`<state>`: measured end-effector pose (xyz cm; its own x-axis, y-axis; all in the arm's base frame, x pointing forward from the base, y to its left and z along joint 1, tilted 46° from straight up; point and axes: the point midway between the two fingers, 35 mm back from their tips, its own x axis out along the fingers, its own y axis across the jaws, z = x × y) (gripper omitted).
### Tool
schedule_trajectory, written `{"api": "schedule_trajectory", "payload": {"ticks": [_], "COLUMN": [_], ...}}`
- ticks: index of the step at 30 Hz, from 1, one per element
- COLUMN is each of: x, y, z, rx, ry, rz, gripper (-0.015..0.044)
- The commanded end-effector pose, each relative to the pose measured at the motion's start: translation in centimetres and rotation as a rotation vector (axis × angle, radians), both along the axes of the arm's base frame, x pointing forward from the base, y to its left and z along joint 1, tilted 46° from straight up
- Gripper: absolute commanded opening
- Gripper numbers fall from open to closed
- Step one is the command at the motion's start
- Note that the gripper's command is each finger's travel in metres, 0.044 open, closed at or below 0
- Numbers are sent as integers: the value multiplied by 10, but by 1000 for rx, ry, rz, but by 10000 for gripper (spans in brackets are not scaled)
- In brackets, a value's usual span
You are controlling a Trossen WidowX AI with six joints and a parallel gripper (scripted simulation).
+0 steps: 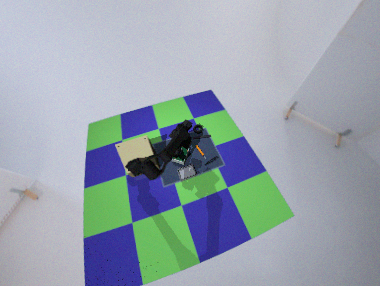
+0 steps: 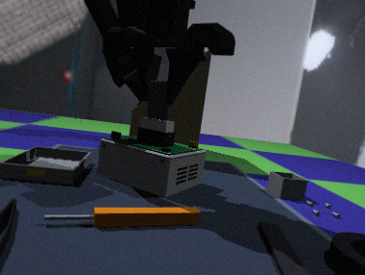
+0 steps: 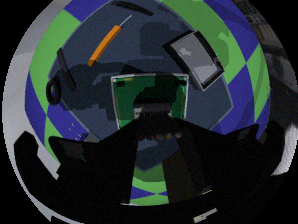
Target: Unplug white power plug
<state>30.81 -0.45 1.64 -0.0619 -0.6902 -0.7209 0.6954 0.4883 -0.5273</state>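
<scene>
One end effector (image 2: 158, 98) (image 3: 156, 123) at upper centre of the exterior view, fingers partly apart, clamped on the power plug (image 2: 158, 126) (image 3: 152, 108), plug at the socket on the green circuit board (image 2: 184, 148) (image 3: 125, 102), no readable writing

Top high, exterior low, wrist close; board shared.

In the exterior view, the claw's fingertips (image 2: 158, 103) are so dark that they merge with the plug, and the arm (image 2: 154, 19) runs off the top edge; a black ring (image 2: 352, 252) is cut by the right edge, a dark tool (image 2: 7, 223) by the left. The wrist view's claw (image 3: 156, 123) hides the board's (image 3: 125, 100) near edge, while from the top the screws are too small to tell.
</scene>
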Motion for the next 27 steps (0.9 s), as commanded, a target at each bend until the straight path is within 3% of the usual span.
{"api": "schedule_trajectory", "payload": {"ticks": [1, 8, 20, 27], "x": [5, 9, -6, 2], "y": [16, 20, 12, 19], "z": [7, 5, 20, 15], "rx": [-66, -112, 78, -23], "ry": [45, 78, -58, 14], "rz": [-7, -37, 83, 20], "gripper": [0, 0, 0, 0]}}
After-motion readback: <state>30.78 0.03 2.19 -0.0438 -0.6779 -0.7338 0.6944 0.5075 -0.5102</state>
